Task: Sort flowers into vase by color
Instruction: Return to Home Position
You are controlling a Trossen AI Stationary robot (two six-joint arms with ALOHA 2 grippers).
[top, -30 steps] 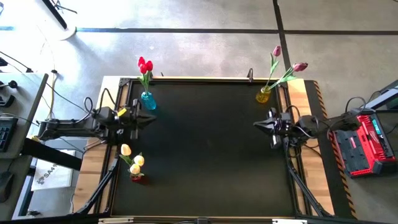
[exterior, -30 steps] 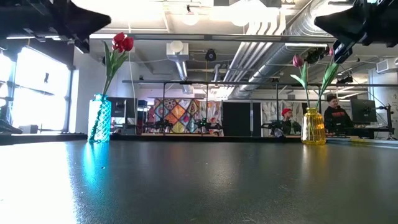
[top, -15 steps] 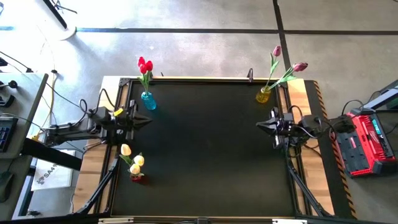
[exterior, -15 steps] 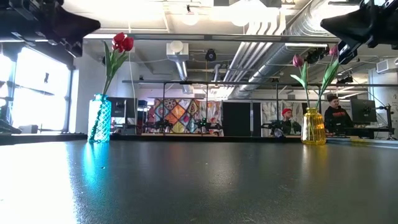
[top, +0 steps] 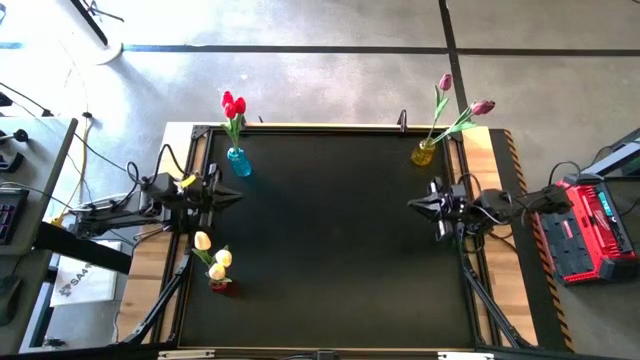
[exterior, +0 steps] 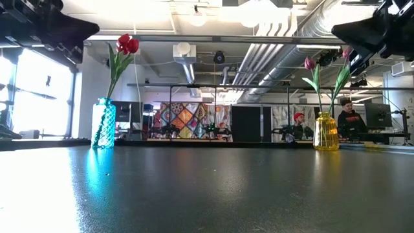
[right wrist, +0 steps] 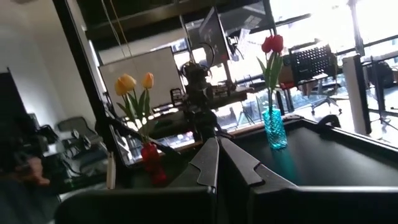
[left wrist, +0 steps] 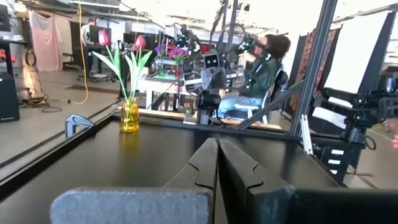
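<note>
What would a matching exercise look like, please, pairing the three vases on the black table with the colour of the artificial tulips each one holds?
Column one:
1. teal patterned vase
2. translucent yellow vase
3. small red vase

Column two:
A. cream-yellow tulips
B. red tulips
C. pink-magenta tulips

Pairs: 1-B, 2-C, 3-A.

The left gripper and right gripper hang shut and empty at opposite sides of the black table.

This is an open-plan robotics lab: exposed ducts [exterior: 278, 45] run overhead, and further black-framed rigs [exterior: 213, 130] stand beyond the bench [exterior: 207, 188]. A person [exterior: 350, 118] sits at a monitor [exterior: 378, 115]; the floor [top: 330, 85] is bare concrete.
</note>
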